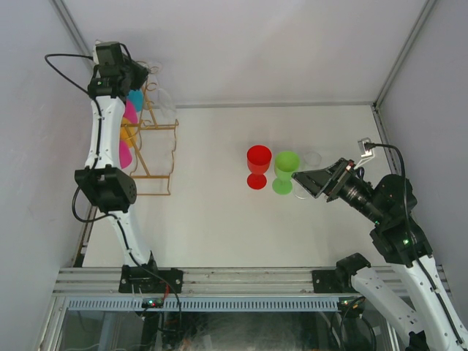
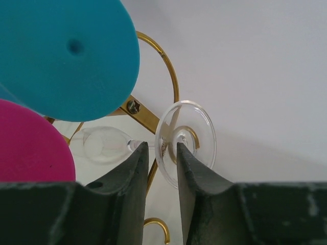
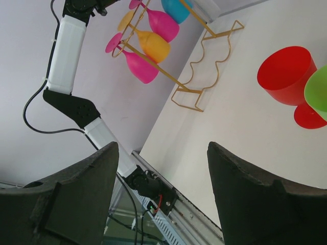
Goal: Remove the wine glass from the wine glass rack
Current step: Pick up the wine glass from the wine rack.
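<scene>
- The wine glass (image 2: pixel 196 127) is clear, with a round flat foot, a thin stem and a pale bowl; it hangs sideways on the wine glass rack (image 2: pixel 171 76), its foot caught by a curled gold loop
- The rack is thin brass-coloured wire and stands at the far left of the table (image 1: pixel 219 219), against the wall
- The left gripper (image 2: pixel 162 148) is up at the rack, its dark fingers a narrow gap apart with the stem and the near rim of the foot in that gap; whether they press on the glass I cannot tell
- Only the left wrist view shows this closely, with a teal glass (image 2: pixel 71 51) and a pink glass (image 2: pixel 25 143) crowding in from the left
- The top view shows the clear glass only faintly, but it adds a red glass (image 1: pixel 258 162), a green glass (image 1: pixel 285 168) and another clear one (image 1: pixel 312 158) standing mid-table
- The right gripper (image 3: pixel 163 148) is near those three, fingers wide apart with nothing between them
- The right wrist view shows the rack from the side, with an orange glass (image 3: pixel 150 46) among those hanging on it
</scene>
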Available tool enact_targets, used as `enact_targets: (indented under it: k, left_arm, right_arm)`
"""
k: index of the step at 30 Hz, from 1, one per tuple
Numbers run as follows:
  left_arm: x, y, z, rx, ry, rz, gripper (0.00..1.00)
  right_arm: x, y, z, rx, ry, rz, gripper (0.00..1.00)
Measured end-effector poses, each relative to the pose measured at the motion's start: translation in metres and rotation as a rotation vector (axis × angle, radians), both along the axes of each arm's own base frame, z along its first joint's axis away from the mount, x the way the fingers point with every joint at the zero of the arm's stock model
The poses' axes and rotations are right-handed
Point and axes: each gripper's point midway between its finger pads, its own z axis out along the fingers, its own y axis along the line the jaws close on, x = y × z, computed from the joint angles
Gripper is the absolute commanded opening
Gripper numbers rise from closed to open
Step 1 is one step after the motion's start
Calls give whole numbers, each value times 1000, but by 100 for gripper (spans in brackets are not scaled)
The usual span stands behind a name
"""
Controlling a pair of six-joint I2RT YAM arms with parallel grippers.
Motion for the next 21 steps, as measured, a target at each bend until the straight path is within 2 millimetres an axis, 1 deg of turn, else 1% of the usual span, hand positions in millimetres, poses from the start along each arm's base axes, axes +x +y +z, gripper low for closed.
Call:
enact_targets:
  k: [5, 9, 18, 21]
  left_arm:
    - [1, 1, 2, 6, -10, 10, 19]
    - [3, 1, 6, 7, -27, 11, 17]
    - [5, 1, 15, 7, -58, 23, 0]
    - [4, 0, 17, 7, -61, 21, 0]
  right_arm:
    - [1, 0, -1, -1, 3, 0, 70]
    - [1, 0, -1, -1, 4, 0, 70]
    - [1, 0, 0, -1, 1, 0, 69]
    - [0, 0, 0, 0, 0, 0, 69]
